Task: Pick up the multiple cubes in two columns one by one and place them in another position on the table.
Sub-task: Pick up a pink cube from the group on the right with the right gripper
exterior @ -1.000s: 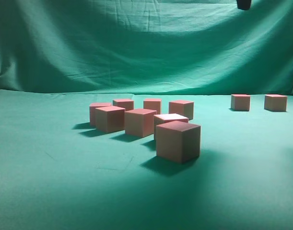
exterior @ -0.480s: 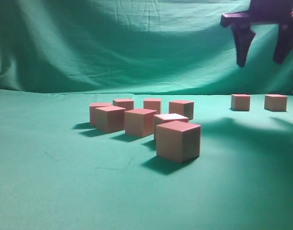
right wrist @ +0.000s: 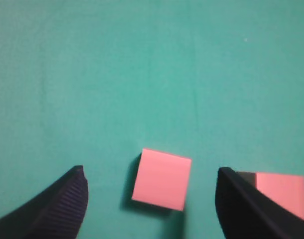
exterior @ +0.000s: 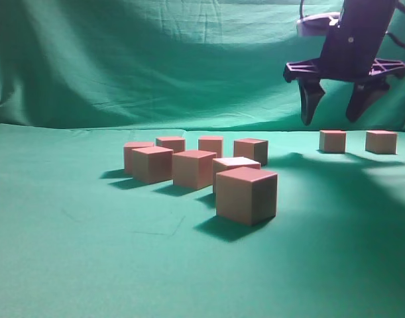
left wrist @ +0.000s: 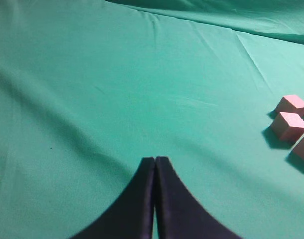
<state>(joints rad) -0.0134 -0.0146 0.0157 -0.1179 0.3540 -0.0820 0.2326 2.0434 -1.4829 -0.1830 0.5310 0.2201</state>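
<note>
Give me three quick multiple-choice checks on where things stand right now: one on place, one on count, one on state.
1. Where is the right gripper?
A. Low over the cluster
B. In the air above the cubes on the right
C. Out of the exterior view

2. How many cubes stand apart from the cluster, on the right?
A. Two
B. One
C. Four

3. How is the left gripper?
A. Wide open
B. Shut on a cube
C. Shut, holding nothing

Answers:
1 B: the right gripper hangs above the cubes on the right, and its wrist view shows one below, between its fingers.
2 A: two cubes sit on the right, away from the cluster.
3 C: the left gripper has its fingers pressed together with nothing between them.
</note>
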